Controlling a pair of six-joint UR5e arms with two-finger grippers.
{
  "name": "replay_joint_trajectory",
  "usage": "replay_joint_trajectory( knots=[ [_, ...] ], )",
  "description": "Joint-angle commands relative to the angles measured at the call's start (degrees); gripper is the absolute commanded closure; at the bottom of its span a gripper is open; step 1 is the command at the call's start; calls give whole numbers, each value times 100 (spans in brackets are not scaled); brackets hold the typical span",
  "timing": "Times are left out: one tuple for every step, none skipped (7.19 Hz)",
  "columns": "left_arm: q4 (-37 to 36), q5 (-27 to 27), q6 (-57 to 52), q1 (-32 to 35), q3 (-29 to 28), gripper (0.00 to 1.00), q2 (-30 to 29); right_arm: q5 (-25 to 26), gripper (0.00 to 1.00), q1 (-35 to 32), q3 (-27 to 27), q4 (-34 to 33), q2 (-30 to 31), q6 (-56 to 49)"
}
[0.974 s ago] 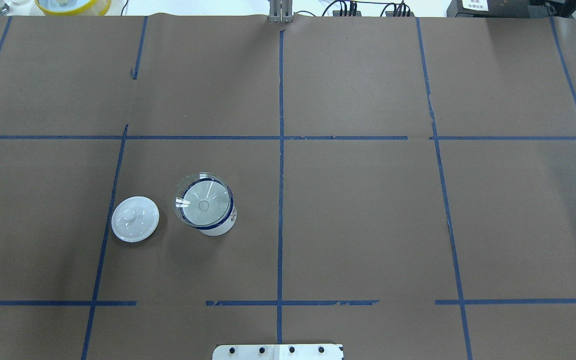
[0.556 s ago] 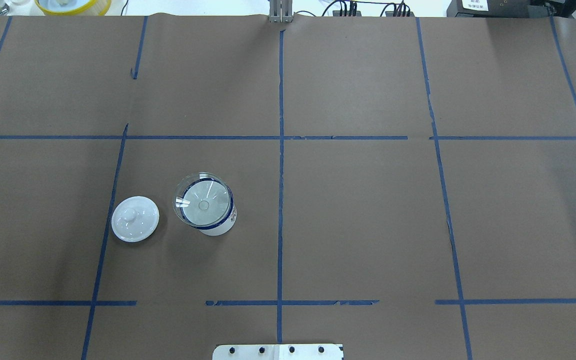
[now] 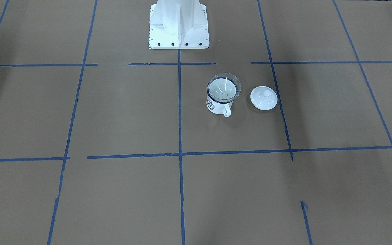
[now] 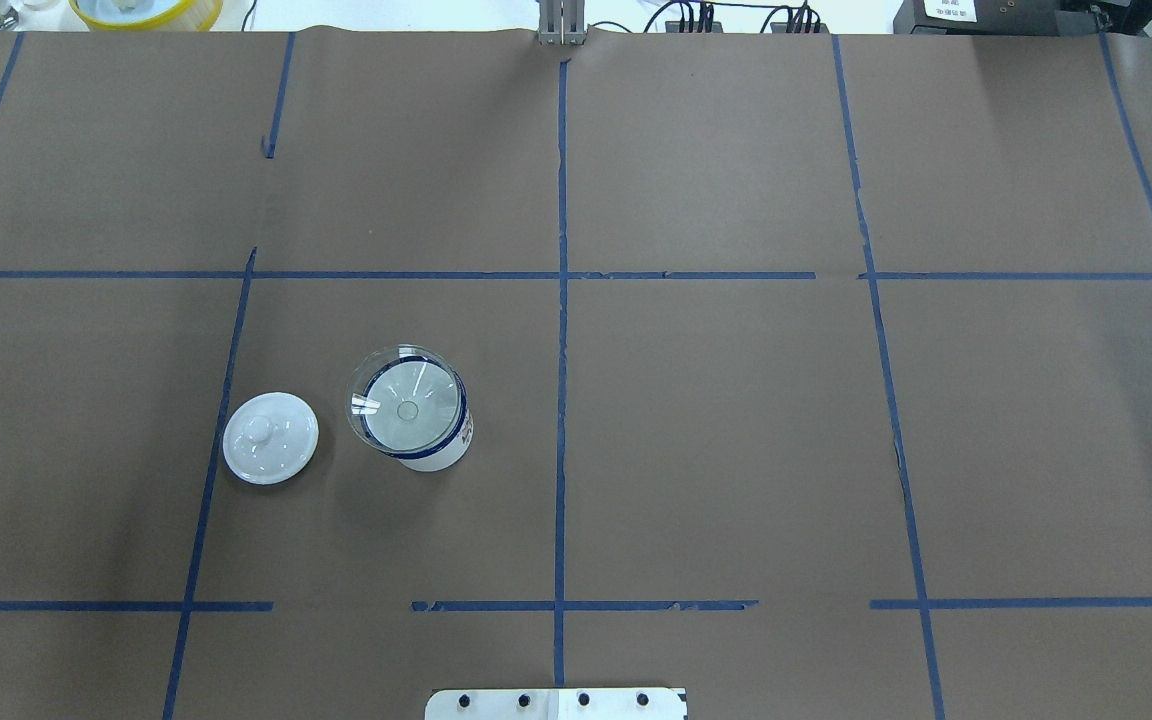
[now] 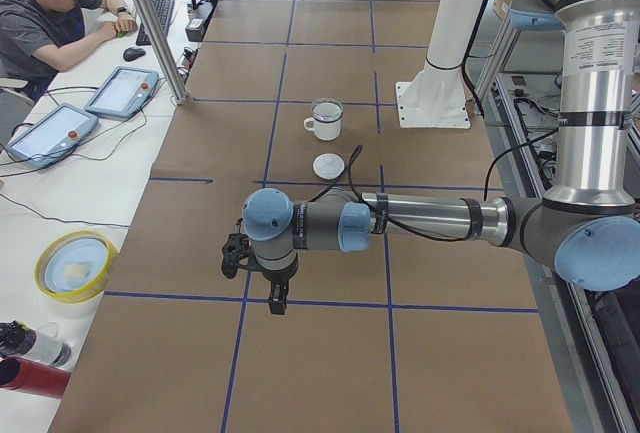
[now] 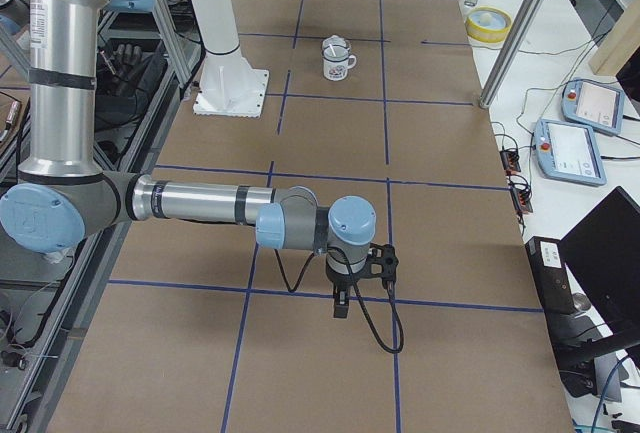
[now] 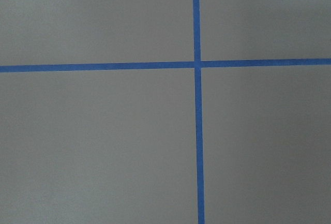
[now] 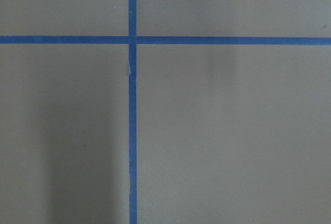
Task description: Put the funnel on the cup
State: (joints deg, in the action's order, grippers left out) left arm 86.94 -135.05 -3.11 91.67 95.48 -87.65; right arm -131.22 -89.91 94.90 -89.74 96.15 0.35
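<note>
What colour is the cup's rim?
Dark blue, on the cup; clearest in the front-facing view.

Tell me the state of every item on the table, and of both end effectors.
clear funnel: upright, wide mouth up, seated in the mug's mouth.
enamel mug: upright on the table, handle toward the operators' side.
white lid: off, lying knob up beside the mug, not touching it.
left end effector: over the table far from the mug, holding nothing visible; open or shut, cannot tell.
right end effector: same.
</note>
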Motion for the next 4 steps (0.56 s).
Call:
replay_joint_trajectory(
  knots=[
    [-1, -12, -5, -9, 119, 0, -7, 0, 0, 0, 2, 0, 0, 0],
    [-1, -21, -14, -9, 155, 0, -15, 0, 0, 0, 2, 0, 0, 0],
    [8, -21, -22, -9, 155, 0, -15, 0, 0, 0, 2, 0, 0, 0],
    [8, -21, -31, -9, 190, 0, -15, 0, 0, 0, 2, 0, 0, 0]
  ],
)
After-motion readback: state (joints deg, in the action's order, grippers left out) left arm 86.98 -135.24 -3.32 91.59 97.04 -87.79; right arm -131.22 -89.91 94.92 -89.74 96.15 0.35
